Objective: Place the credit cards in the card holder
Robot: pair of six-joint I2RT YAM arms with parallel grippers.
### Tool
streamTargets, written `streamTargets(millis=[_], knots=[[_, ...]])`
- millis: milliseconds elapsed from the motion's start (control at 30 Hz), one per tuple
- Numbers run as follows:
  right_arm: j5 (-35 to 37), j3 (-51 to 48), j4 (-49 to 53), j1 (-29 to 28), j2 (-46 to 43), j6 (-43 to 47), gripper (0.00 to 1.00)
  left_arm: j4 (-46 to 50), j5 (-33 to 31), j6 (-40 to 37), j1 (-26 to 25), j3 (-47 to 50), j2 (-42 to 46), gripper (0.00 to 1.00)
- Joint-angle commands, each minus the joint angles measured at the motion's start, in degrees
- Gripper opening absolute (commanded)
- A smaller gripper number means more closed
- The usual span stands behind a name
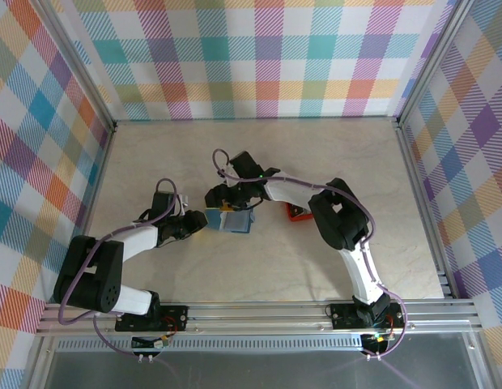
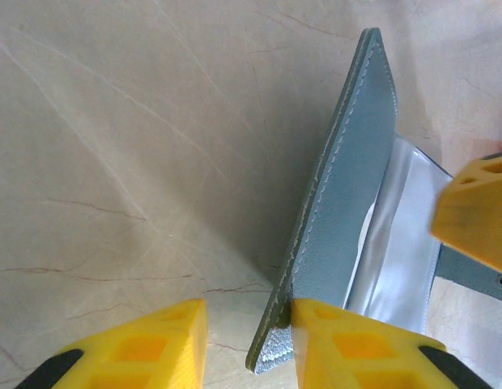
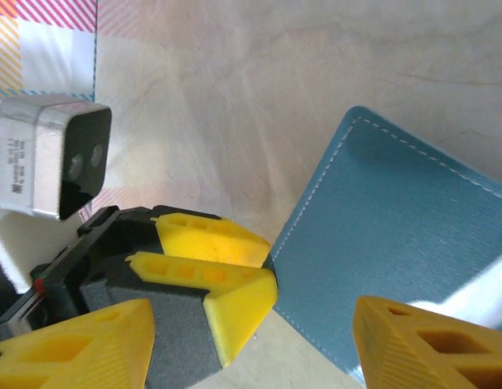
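**Top view.** The card holder (image 1: 237, 221) lies open at mid-table, between the left gripper (image 1: 197, 220) and the right gripper (image 1: 223, 201). A red tray (image 1: 297, 213) sits near.

**Left wrist.** The jaws are parted astride the card holder's raised flap, with one finger (image 2: 356, 344) touching it.

**Right wrist.** The jaws stand wide above the card holder, grasping nothing.

**Step, by judgement.** The card holder is being spread open. The next move calls for a firm pinch on the flap, then fetching the credit cards.

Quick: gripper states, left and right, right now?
Left gripper: open; the card holder's cover stands between its fingers, against one, not clamped.
Right gripper: open wide over the card holder, gripping nothing visible.
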State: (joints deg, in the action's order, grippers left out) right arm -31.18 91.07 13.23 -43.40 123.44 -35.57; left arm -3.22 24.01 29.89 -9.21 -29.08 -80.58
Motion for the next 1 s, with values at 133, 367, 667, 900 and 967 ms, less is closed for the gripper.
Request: streamTargets(millis=[133,367,667,900,967], knots=[[17.2,-4.0,13.5,0.4,-9.0,-0.8,0.62,-0.2,2.1,-2.1,0.9,-1.0,0.6,0.32],[18.2,-3.0,17.3,0.1,-6.6,-0.7,0.62,-1.7,3.5,-2.1,0.8,-0.3,-0.2,0.29],[19.8,0.4,21.5,0.0,-3.4,-0.3,0.63,-2.4,4.6,-1.8,0.8,-0.2,-0.5,0.19],[19.6,1.5,21.6,-0.1,-2.1,-0.6,0.64,-2.9,5.4,-1.5,0.6,0.5,0.0,0.15],[19.4,1.9,21.8,-0.1,-1.6,-0.7,0.64,-3.1,5.7,-1.3,0.6,0.7,0.1,0.14]])
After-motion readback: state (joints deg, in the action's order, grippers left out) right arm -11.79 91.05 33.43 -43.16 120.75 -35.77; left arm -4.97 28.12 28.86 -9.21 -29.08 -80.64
